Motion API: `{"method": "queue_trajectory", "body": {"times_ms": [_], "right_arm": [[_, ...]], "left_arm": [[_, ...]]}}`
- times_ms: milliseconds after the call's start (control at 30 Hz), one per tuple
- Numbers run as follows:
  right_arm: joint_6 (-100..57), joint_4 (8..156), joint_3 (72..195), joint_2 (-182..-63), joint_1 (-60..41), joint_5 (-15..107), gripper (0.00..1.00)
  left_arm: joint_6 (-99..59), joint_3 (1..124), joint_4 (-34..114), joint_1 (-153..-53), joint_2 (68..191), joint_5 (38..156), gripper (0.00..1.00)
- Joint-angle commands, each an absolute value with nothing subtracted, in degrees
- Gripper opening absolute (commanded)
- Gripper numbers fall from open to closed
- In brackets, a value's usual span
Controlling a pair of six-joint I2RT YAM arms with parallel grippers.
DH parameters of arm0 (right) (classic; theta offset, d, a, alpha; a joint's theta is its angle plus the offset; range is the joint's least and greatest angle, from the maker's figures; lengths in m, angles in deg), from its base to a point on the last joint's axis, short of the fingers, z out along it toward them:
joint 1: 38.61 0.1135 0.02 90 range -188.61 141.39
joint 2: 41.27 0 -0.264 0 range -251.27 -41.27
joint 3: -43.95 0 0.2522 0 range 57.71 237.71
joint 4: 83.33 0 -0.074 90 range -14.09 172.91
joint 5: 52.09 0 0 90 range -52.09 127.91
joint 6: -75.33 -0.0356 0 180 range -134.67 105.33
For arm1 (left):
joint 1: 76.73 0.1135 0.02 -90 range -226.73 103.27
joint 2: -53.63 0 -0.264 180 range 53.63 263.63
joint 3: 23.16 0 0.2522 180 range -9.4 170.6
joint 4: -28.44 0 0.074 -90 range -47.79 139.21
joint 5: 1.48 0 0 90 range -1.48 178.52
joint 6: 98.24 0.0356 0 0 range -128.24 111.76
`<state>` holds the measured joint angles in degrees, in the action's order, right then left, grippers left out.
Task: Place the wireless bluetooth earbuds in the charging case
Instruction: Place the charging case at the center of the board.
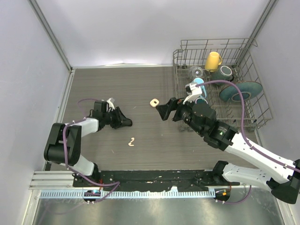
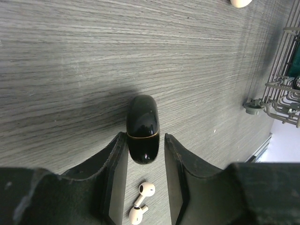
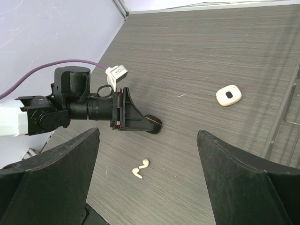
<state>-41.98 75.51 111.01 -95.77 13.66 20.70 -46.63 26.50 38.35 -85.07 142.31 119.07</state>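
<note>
My left claw (image 2: 145,136) lies low on the table (image 2: 70,61), its fingers close on either side of a closed, glossy black charging case (image 2: 143,126) with a thin gold seam; I cannot tell whether they pinch it. Two cream-white earbuds (image 2: 140,206) lie together just in front of it. My right claw (image 1: 167,109) hangs spread wide, holding nothing, near a cream case (image 1: 153,102).
</note>
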Motion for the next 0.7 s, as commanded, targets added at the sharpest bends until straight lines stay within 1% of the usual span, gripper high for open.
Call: {"method": "queue_trajectory", "body": {"times_ms": [0,133,167,200,367,533,667], "right_arm": [[-41.2,77.3,113.0,-94.8,13.7,20.9,0.90],[-40.9,77.0,112.9,-94.5,13.7,20.6,0.90],[-40.9,76.9,112.8,-94.5,13.7,20.5,0.91],[-40.7,76.9,112.8,-94.5,13.7,20.4,0.90],[-40.7,76.8,112.8,-94.9,13.7,20.2,0.90],[-40.8,76.8,113.1,-95.4,13.7,20.2,0.90],[-40.9,76.6,113.2,-95.4,13.8,19.8,0.90]], "left_arm": [[-45.6,28.2,38.9,-84.9,140.2,118.6,0.40],[-45.6,28.0,38.3,-84.9,139.1,118.1,0.46],[-45.6,27.8,38.3,-84.9,138.7,117.4,0.50],[-45.5,27.7,38.4,-84.9,138.4,116.8,0.52],[-44.2,28.3,41.9,-84.9,134.3,113.0,0.61],[-42.0,28.7,46.8,-84.9,130.0,108.5,0.63],[-40.7,29.3,50.2,-84.9,123.3,104.3,0.63]]}}
